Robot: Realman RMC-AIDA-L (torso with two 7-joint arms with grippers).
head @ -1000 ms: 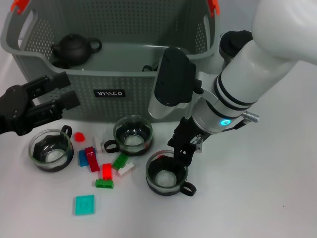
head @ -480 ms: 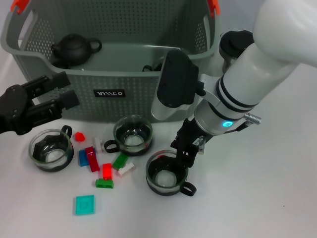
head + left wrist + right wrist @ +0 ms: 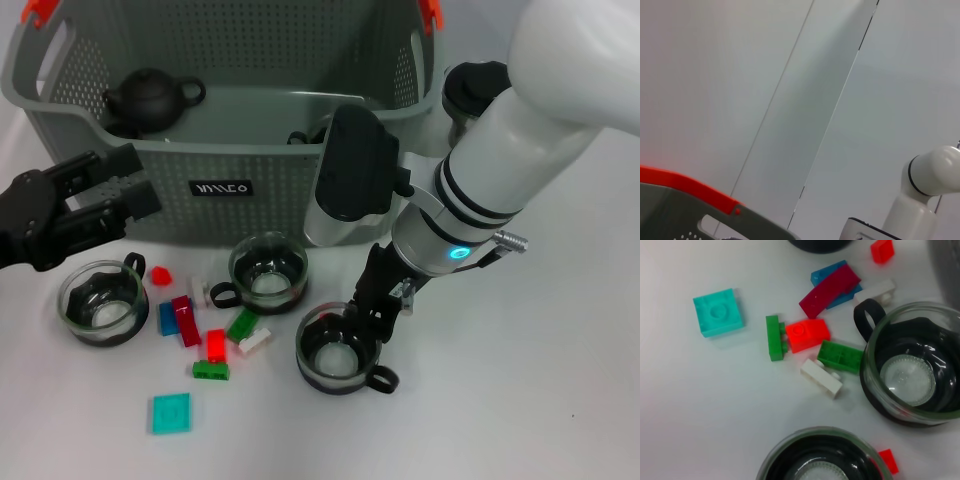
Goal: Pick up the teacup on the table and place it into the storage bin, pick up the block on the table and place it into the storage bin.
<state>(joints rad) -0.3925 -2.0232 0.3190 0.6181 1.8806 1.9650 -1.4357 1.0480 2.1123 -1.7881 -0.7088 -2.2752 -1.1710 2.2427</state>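
- Your right gripper point(image 3: 365, 318) hangs low over the far rim of the nearest teacup point(image 3: 338, 350), a glass cup with a dark insert and a black handle, standing on the white table point(image 3: 520, 400) just in front of the storage bin point(image 3: 230, 170).
- Whether its fingers are parted, closed or already around the rim, you cannot tell; they merge with the cup's dark edge.
- Your left gripper point(image 3: 110, 200) waits with its fingers spread, above and beside the leftmost cup point(image 3: 102, 300) and against the bin's front wall.
- The step in hand looks like the teacup pick, not yet lifted; a middle cup point(image 3: 267, 271) also stands on the table.
- The blocks lie scattered between the cups: a red block point(image 3: 807, 335), green ones, a teal square point(image 3: 718, 312), all untouched.
- Next you would need a firm pinch on the cup wall, then a straight lift high enough to clear the bin's front rim.
- A dark teapot point(image 3: 150, 97) already sits in the bin's left corner; aim for open floor.
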